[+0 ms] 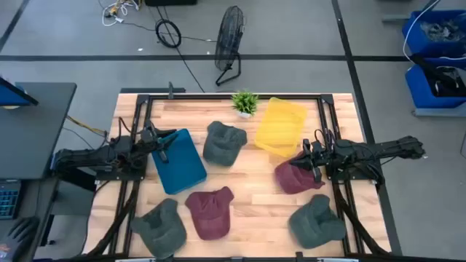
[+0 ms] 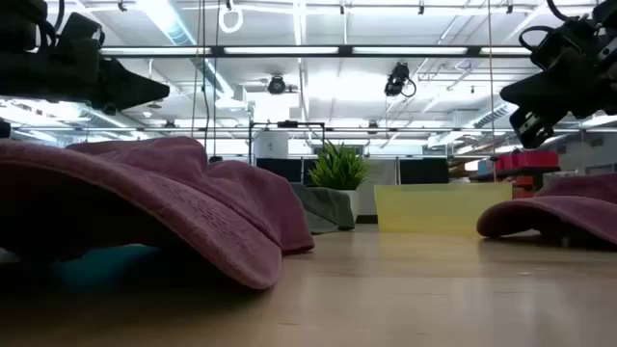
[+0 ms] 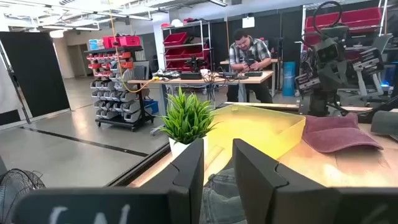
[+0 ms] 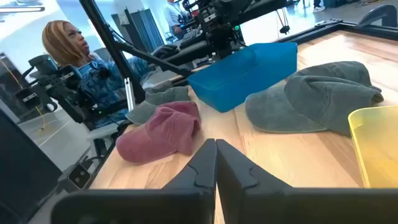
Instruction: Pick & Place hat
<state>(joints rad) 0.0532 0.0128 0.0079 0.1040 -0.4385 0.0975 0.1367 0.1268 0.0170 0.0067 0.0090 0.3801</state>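
Observation:
Several caps lie crown up on the wooden table: a maroon one (image 1: 295, 177) at the right, a maroon one (image 1: 210, 211) at the near middle, a grey one (image 1: 222, 143) at the centre, and two grey ones (image 1: 160, 225) (image 1: 317, 220) near the front edge. My right gripper (image 1: 309, 161) is shut and empty, raised above the right maroon cap's far edge; the low view shows it (image 2: 540, 106) clear of that cap (image 2: 559, 217). My left gripper (image 1: 164, 143) is open and empty, level above the blue bin (image 1: 178, 161), pointing toward the table's right.
A yellow bin (image 1: 280, 125) stands at the far right centre, and a small potted plant (image 1: 245, 102) at the far edge. A person sits beyond the table's left side in the right wrist view (image 4: 81, 56); another stands at a bench in the left wrist view (image 3: 249, 53).

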